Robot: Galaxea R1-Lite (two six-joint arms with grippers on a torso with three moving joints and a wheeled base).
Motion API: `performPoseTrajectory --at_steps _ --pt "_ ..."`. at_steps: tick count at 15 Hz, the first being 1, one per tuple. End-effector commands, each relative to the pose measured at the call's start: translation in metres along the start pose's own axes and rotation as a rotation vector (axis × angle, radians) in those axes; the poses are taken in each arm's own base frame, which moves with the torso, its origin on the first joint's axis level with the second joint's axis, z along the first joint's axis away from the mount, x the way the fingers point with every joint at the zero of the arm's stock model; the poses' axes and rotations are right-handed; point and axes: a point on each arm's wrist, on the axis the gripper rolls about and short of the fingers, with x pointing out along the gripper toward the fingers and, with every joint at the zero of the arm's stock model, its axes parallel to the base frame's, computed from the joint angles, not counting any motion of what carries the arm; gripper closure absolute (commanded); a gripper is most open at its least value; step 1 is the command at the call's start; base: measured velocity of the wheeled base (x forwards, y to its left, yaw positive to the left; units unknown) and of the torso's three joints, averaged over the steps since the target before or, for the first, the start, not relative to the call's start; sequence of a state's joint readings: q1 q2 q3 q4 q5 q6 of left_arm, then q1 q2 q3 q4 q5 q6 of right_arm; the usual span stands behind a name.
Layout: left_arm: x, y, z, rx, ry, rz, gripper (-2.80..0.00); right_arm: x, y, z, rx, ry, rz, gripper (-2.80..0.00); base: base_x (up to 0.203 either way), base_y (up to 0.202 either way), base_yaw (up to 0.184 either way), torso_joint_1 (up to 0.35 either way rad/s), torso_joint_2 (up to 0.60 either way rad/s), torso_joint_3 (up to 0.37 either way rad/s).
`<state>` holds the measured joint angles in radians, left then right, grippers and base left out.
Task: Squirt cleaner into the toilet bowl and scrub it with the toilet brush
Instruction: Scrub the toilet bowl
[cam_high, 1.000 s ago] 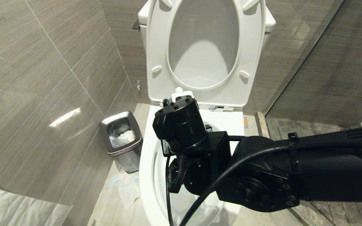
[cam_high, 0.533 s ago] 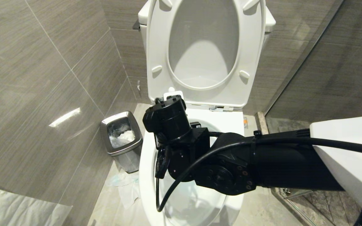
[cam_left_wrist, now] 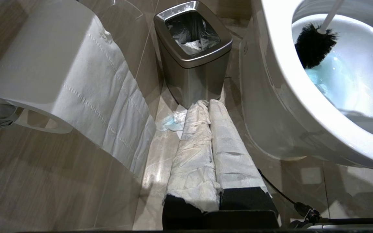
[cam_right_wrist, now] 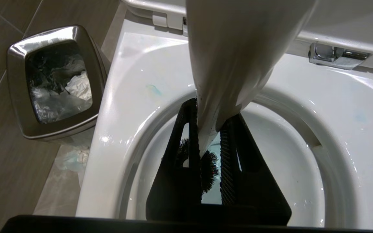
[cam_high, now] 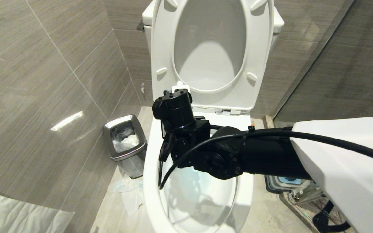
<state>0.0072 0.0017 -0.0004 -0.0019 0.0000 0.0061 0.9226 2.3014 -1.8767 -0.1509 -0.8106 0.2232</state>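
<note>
Grey tiled walls [cam_high: 44, 71] close in this small bathroom, with pale stone floor [cam_left_wrist: 160, 161] below. Nearest, in the left wrist view, the left end effector [cam_left_wrist: 210, 152] hangs low beside the toilet, its paper-wrapped fingers pressed together and holding nothing; a toilet paper roll [cam_left_wrist: 53, 64] hangs on the wall next to it. Just beyond the fingertips, crumpled tissue [cam_left_wrist: 173, 120] lies on the floor at the foot of a steel waste bin [cam_high: 125, 142], which stands just beside the toilet bowl [cam_high: 151, 181] on the robot's left. The right arm reaches across from the right, over the bowl. Its right end effector [cam_right_wrist: 210, 145] points down into the basin, clamped on the white handle of the toilet brush [cam_right_wrist: 235, 55]. The brush's black bristle head [cam_left_wrist: 314, 45] sits inside the bowl toward the back left, just above pale blue water [cam_left_wrist: 338, 81]. Blue smears mark the rim. Farther back, seat and lid [cam_high: 212, 48] stand raised against the tank.
</note>
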Motion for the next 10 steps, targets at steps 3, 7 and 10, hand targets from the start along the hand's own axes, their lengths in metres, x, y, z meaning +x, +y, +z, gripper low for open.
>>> performPoseTrajectory --at_steps 3,7,10 --pt "0.0 0.0 0.0 0.0 -0.001 0.0 0.0 0.013 0.003 -0.009 -0.012 0.001 -0.017 0.0 0.0 0.0 0.0 0.0 0.0 0.0" --pt "0.0 0.0 0.0 0.0 -0.001 0.0 0.0 0.031 -0.008 -0.003 -0.01 -0.018 -0.055 0.0 0.0 0.0 0.0 0.0 0.0 0.0" --pt "0.0 0.0 0.0 0.0 -0.002 0.0 0.0 0.039 -0.018 0.0 -0.008 -0.02 -0.083 0.0 0.0 0.0 0.0 0.0 0.0 0.0"
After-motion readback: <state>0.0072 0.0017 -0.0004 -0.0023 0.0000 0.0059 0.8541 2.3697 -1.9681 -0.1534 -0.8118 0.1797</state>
